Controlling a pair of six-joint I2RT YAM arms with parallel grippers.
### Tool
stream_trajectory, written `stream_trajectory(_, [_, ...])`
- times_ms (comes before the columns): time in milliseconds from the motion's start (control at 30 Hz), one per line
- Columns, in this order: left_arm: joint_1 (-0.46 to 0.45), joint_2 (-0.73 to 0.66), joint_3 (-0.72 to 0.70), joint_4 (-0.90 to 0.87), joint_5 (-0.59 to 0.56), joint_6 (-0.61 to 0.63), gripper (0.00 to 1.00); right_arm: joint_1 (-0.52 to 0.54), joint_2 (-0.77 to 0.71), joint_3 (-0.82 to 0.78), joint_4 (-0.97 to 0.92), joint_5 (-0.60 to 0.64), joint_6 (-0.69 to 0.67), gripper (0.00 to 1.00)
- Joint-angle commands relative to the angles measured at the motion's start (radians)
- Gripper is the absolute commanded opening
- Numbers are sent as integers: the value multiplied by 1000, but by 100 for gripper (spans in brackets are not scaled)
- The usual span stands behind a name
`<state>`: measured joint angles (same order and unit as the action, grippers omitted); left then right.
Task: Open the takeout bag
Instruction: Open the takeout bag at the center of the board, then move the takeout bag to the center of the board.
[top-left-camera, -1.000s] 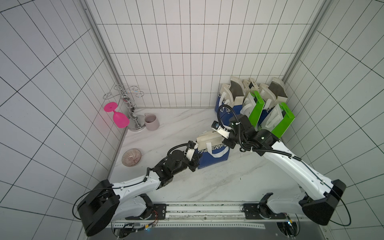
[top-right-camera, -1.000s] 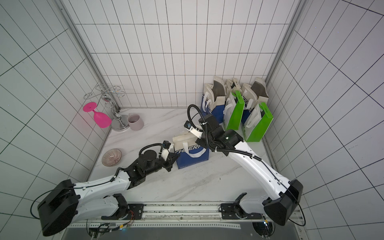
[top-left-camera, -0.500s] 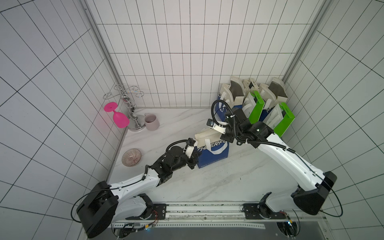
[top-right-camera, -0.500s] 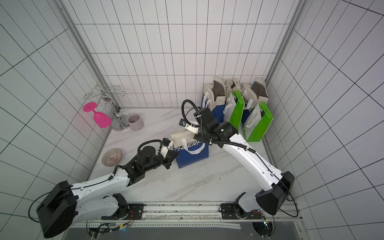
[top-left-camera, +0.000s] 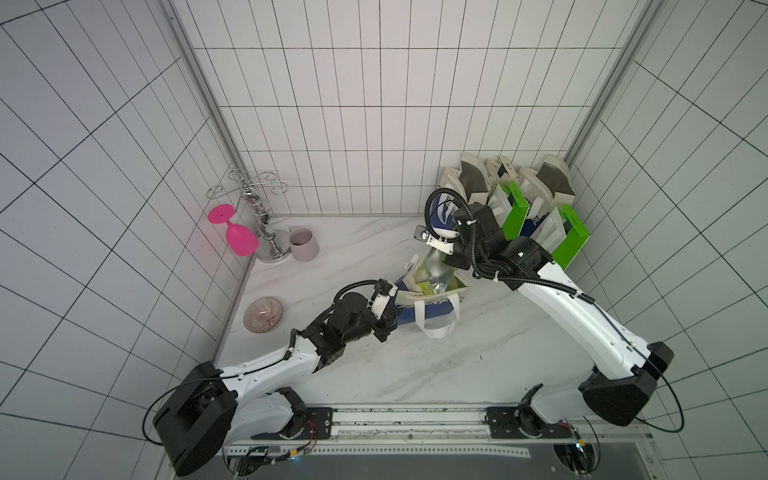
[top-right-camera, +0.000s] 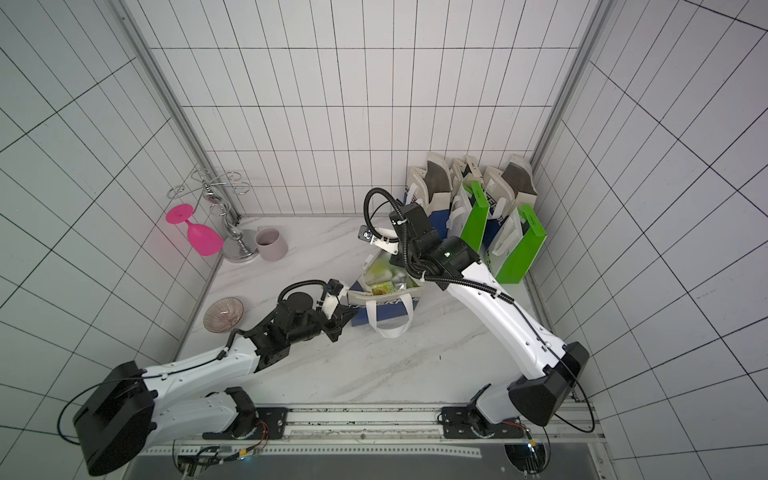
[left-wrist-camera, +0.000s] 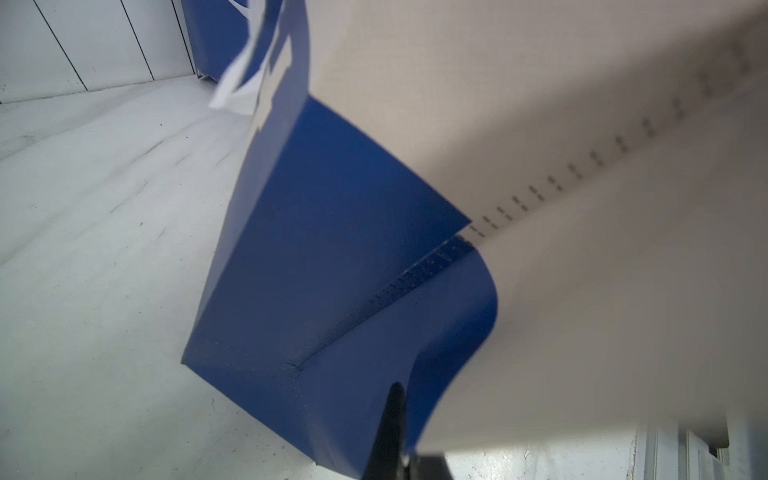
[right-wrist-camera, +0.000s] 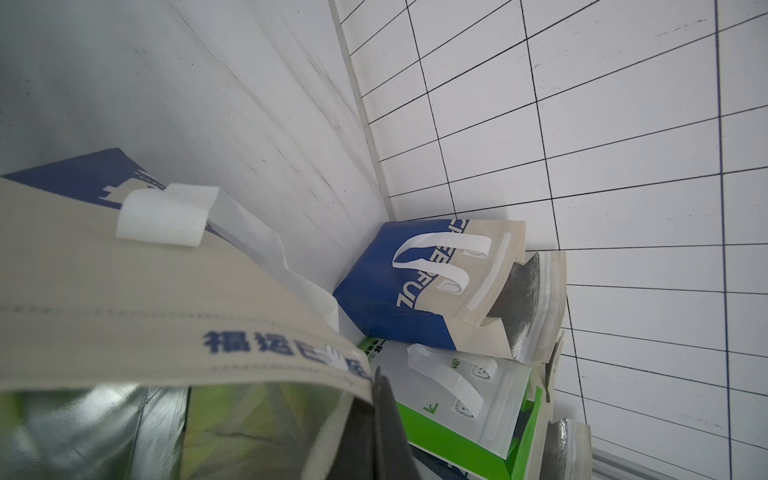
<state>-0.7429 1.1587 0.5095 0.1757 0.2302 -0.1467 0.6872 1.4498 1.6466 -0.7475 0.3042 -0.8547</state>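
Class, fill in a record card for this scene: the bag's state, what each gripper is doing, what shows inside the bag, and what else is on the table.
Bag: blue and beige takeout bag, upright on the marble table, mouth pulled open
Left gripper: shut on the bag's near side edge
Right gripper: shut on the far rim flap, holding it raised
Inside: silver lining, green packets
Handle: white loop hanging down the front
Elsewhere: pink glass, metal stand, mug, small bowl, spare bags in the back corner
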Motion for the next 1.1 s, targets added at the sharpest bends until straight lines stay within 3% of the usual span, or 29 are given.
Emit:
stream_trajectory(0, [10, 6, 5, -52, -22, 8, 0, -11, -11, 156, 41, -7, 4, 0])
stream_trajectory(67, [15, 3, 6, -39, -25, 4, 0, -11, -1, 180, -14, -22, 35, 0])
stream_trajectory(167, [19, -9, 16, -24, -29, -7, 41, -16, 18, 210, -39, 14, 88, 0])
stream_trajectory(300, [20, -32, 34, -9, -55, -16, 63, -49, 57, 272, -93, 52, 182, 0])
stream_trajectory(600, [26, -56, 63, -27, -70, -14, 68, -175, 212, 428, -234, 152, 337, 0])
stream_trajectory(1067, [30, -65, 51, -40, -84, -15, 68, -350, 514, 701, -181, 123, 404, 0])
